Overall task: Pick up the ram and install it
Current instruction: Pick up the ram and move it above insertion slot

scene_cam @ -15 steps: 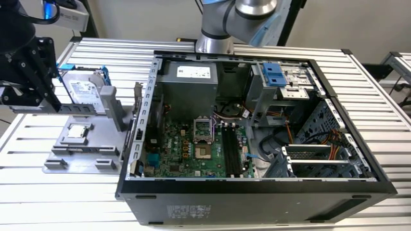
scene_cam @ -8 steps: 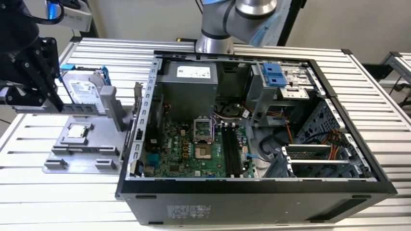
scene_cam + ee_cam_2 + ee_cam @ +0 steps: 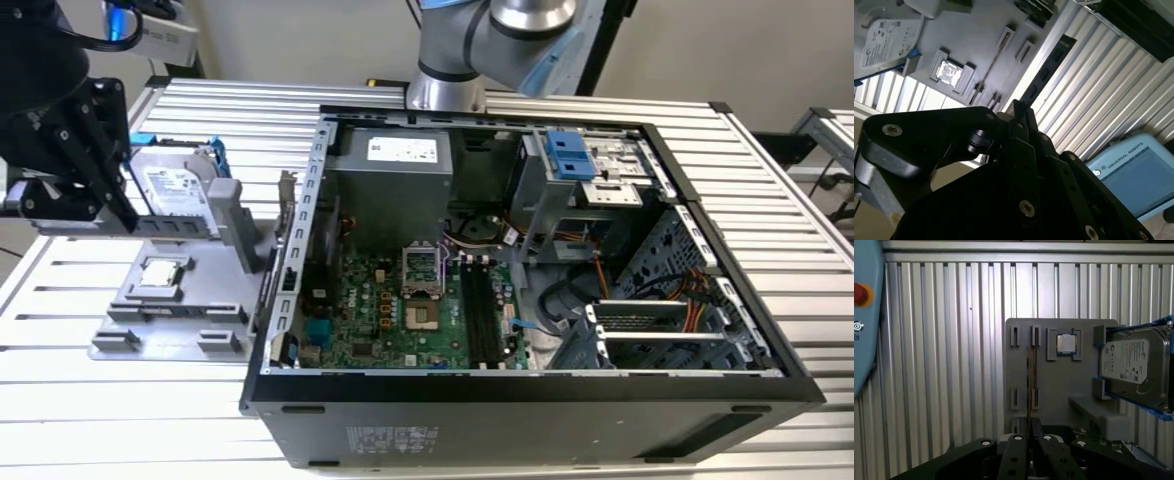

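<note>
- Ribbed metal table [image 3: 120,390] carries everything; at the exterior view's far left the arm's black tool end [image 3: 67,130] hangs above it, beside the parts fixture and apart from it
- In both wrist views the gripper [image 3: 1019,107] has its jaws closed on the middle of the ram [image 3: 1046,70], a dark stick with a row of black chips that juts out on both sides of the fingertips
- The first wrist view looks along the stick edge-on, so it shows as a thin line over the grey fixture [image 3: 1054,390], and it appears to be clear of the holders there
- Next along in the exterior view, the fixture holds the hard drive [image 3: 174,185] upright in its blue frame, with the square processor chip [image 3: 163,272] lying flat in its pocket just in front
- Further right stands the open computer case [image 3: 534,400], the green motherboard [image 3: 387,310] on its floor and the long dark memory slots [image 3: 487,310] near the board's right edge, well apart from the gripper
- By my reading the pick-up is done and the install is not: the stick is in the grip, away from the case
- Seating it would, I judge, call for a firm hold, the stick's long edge lined up with one slot, the way past the case wall and cables kept free, and a straight push without tilt
</note>
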You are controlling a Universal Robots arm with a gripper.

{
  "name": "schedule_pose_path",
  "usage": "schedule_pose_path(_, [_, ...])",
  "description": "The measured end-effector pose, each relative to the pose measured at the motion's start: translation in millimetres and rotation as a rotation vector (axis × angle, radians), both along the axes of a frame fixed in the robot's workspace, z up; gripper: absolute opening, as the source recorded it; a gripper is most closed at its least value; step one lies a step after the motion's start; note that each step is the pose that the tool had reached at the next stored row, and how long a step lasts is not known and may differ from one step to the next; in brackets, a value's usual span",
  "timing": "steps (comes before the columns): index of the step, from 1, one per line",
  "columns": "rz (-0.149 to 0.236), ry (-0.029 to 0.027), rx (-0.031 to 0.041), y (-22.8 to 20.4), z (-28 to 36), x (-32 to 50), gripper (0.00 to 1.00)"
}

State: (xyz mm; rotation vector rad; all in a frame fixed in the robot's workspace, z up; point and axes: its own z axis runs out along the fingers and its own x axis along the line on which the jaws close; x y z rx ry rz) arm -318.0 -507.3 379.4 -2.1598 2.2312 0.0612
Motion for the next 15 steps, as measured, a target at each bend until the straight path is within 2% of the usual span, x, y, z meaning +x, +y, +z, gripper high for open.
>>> schedule_pose_path(15, [0.0,0.0,0.0001,0.0,0.0,7.8,0.0])
